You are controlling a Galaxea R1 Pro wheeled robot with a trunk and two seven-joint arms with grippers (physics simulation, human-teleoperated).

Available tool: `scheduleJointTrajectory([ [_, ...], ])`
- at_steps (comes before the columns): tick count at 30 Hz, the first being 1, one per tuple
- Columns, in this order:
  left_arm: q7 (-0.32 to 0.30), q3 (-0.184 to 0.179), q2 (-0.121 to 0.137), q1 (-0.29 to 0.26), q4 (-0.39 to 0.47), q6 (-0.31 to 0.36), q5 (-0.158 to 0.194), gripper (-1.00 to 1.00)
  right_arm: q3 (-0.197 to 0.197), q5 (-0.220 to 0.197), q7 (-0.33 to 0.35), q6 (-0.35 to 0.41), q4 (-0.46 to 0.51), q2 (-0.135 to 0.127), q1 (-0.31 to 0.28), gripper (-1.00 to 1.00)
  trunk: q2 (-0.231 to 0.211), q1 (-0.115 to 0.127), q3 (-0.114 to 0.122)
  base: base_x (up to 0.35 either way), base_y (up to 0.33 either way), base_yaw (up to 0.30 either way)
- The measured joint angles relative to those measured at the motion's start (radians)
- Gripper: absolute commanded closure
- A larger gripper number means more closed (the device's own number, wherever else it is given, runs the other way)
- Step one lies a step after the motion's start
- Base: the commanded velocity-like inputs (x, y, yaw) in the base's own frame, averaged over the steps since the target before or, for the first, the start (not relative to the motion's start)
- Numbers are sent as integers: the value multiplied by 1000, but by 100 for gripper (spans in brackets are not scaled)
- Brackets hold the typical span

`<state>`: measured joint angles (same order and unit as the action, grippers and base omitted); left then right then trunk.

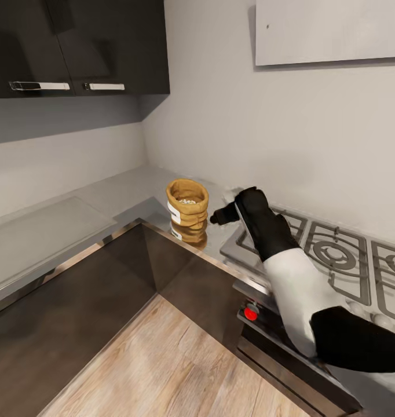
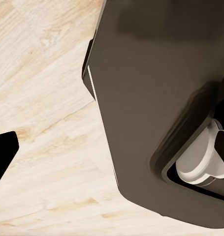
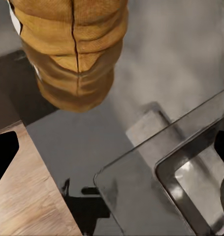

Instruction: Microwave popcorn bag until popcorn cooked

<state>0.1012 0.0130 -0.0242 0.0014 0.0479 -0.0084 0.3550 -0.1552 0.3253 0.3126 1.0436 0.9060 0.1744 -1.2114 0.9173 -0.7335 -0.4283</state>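
The popcorn bag [image 1: 187, 209], a small tan crumpled sack with a rolled rim and a white label, stands upright on the grey steel countertop [image 1: 125, 194] near the inner corner. Pale popcorn bits [image 1: 189, 201] lie in its mouth. My right gripper [image 1: 216, 219] hovers just right of the bag, a short gap away. In the right wrist view the bag [image 3: 72, 39] sits ahead above its reflection, and the right gripper [image 3: 112, 152] is open with nothing between its fingertips [image 3: 3, 157]. My left gripper [image 2: 112, 150] hangs open over the floor. The microwave is out of view.
The ribbed steel gas hob [image 1: 331, 255] lies right of the bag under my right arm, with a red knob [image 1: 251, 313] on the front below it. Dark wall cabinets [image 1: 76, 46] hang at upper left, a white hood [image 1: 331, 29] at upper right. Wooden floor [image 1: 163, 359] lies below.
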Motion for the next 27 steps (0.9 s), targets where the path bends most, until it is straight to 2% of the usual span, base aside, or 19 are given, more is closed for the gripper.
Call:
scheduleJointTrajectory([
  [5, 0, 0, 0, 0, 0, 0, 0, -100, 54, 3, -16, 0, -194, 0, -180, -100, 0, 0, 0, 0, 0, 0],
  [8, 0, 0, 0, 0, 0, 0, 0, -100, 122, 4, -91, 0, -284, 0, -258, -100, 0, 0, 0, 0, 0, 0],
  [11, 0, 0, 0, 0, 0, 0, 0, -100, 213, 4, -229, 1, -298, -1, -270, -100, 0, 0, 0, 0, 0, 0],
  [13, 0, 0, 0, 0, 0, 0, 0, -100, 336, 15, -324, 1, -290, -1, -272, -100, 0, 0, 0, 0, 0, 0],
  [14, 0, 0, 0, 0, 0, 0, 0, -100, 374, 20, -358, 2, -289, -1, -272, -100, 0, 0, 0, 0, 0, 0],
  [15, 0, 0, 0, 0, 0, 0, 0, -100, 395, 22, -379, 2, -289, -1, -272, -100, 0, 0, 0, 0, 0, 0],
  [18, 0, 0, 1, 0, 0, 1, 0, -100, 416, 22, -400, 2, -288, -1, -273, -100, 0, 0, 0, 0, 0, 0],
  [27, 0, 0, 1, 0, 0, 1, 0, -100, 422, 18, -402, 2, -287, -1, -273, -100, 0, 0, 0, 0, 0, 0],
])
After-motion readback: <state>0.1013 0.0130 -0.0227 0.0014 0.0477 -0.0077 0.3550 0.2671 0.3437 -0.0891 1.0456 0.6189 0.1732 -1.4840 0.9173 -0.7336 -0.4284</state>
